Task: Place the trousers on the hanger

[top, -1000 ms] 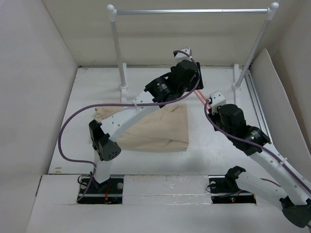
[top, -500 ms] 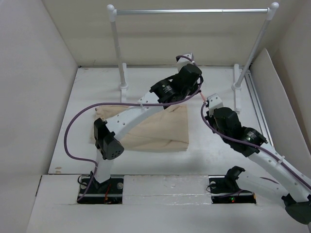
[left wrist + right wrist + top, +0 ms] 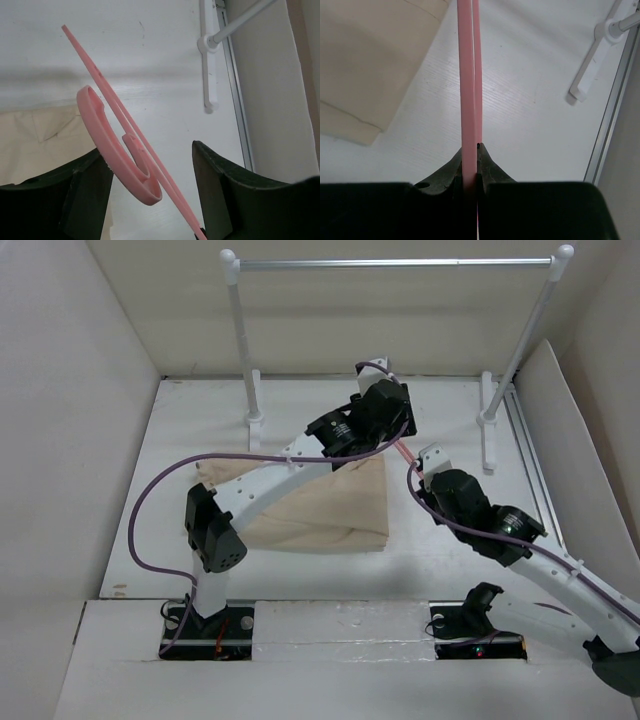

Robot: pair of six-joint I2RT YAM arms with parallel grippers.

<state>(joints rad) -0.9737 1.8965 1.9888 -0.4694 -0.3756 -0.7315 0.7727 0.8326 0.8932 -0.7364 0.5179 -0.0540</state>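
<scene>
- Both wrists have slid a little toward the lower left of the overhead view since a second ago, and the pink bar between them has shifted too.
- Lower centre of the overhead view: the soft beige cloth trousers (image 3: 330,505) lie folded flat on the white table (image 3: 200,420), partly under the left arm.
- Just right of them, the right gripper (image 3: 477,150) is clamped tight on a straight bar of the thin salmon-pink plastic hanger (image 3: 107,140), which is raised off the table.
- Beyond, the left gripper (image 3: 147,150) has its jaws well apart. The hanger's curved hook sits between them, close against the finger (image 3: 85,200) at the lower left of the wrist view, and is not pinched.
- Top of the overhead view: the white-posted, silver-barred clothes rail (image 3: 395,262) stands along the table's far edge.
</scene>
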